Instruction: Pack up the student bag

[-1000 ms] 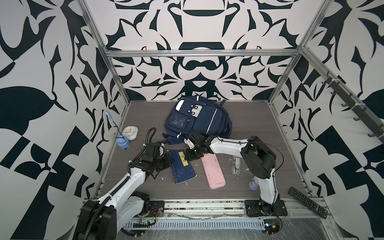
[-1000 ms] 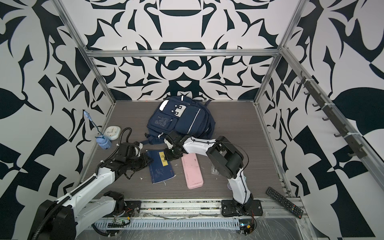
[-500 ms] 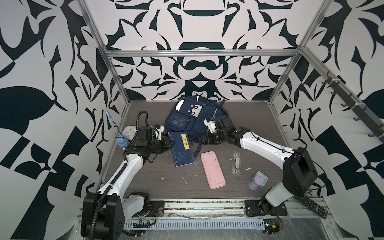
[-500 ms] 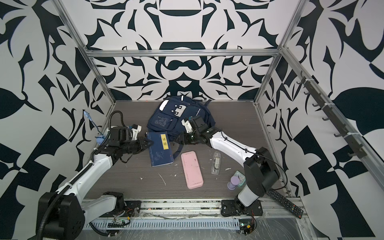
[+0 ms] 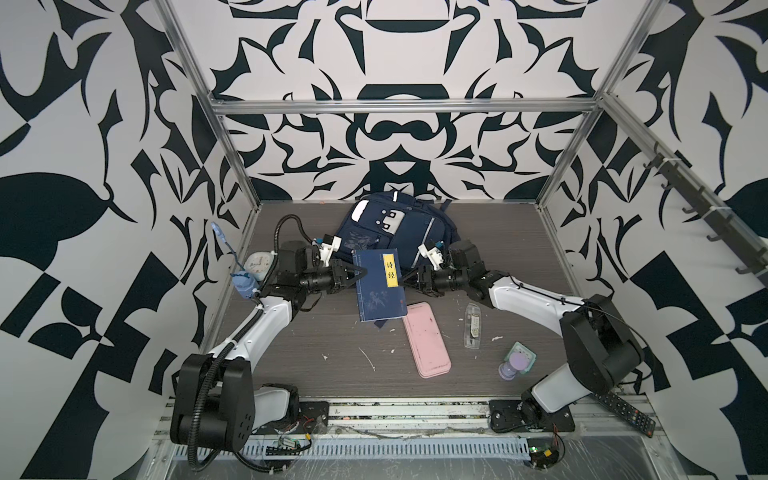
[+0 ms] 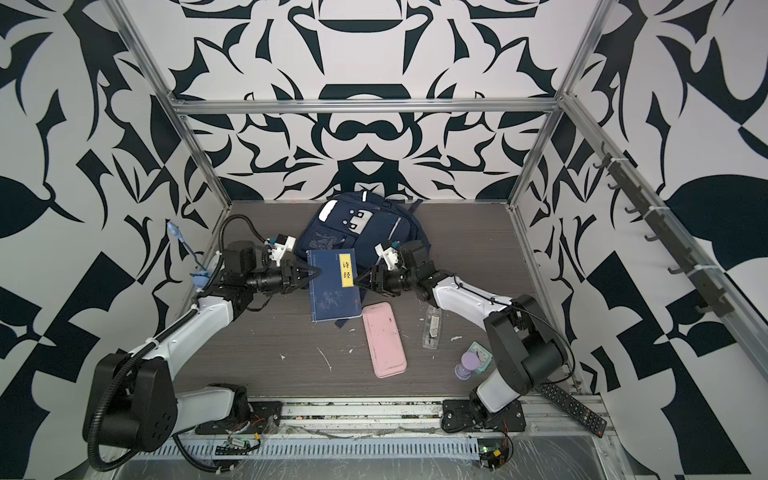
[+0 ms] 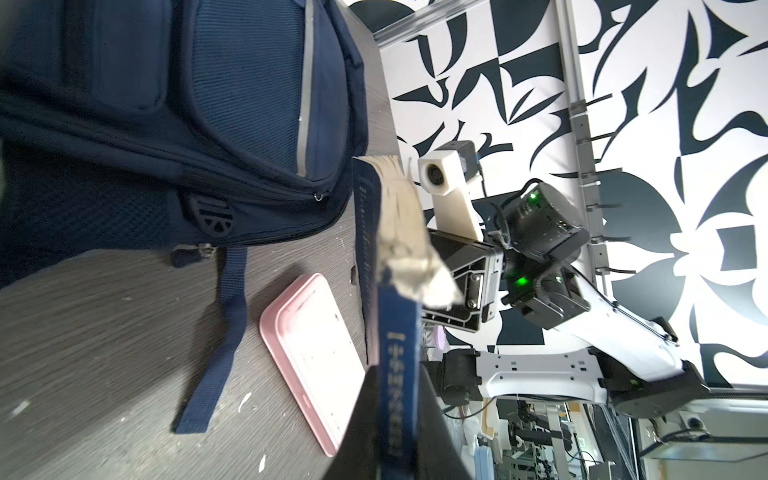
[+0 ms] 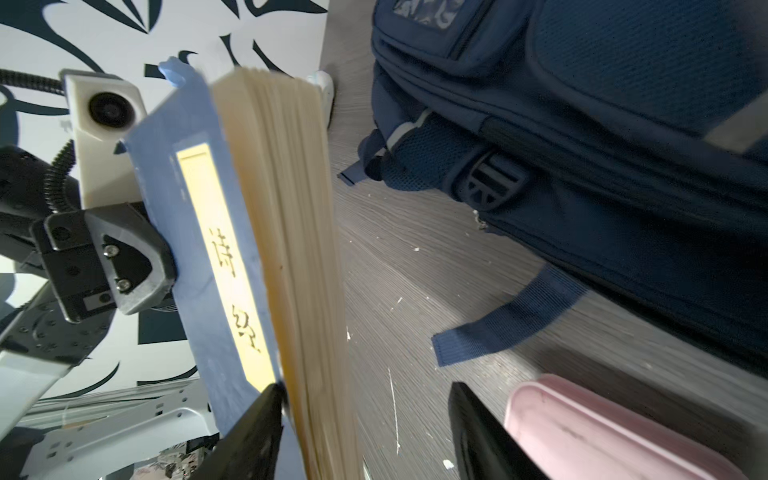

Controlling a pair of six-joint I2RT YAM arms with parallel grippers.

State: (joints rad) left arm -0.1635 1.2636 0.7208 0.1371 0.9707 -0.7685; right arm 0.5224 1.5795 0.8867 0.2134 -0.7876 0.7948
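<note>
We hold the book [image 5: 380, 286] off the table [image 5: 316, 332]. The left gripper [image 5: 360, 273] pinches its spine edge. The right gripper [image 5: 405, 281] has its jaws spread around the page edge, not clamped. The bag [image 5: 386, 232] lies at the back of the table, just behind the book; we cannot tell whether a pocket is open. We judge packing barely begun: the book, pink case [image 5: 428, 340], clear case [image 5: 473, 326] and clock [image 5: 257, 266] are all outside the bag.

Blue book [image 8: 195, 257], yellow label [image 8: 220, 266], pinched by left end effector [image 8: 162, 270]; navy student bag [image 8: 623, 124], pink case [image 8: 602, 432] on tabletop [image 8: 415, 270].
</note>
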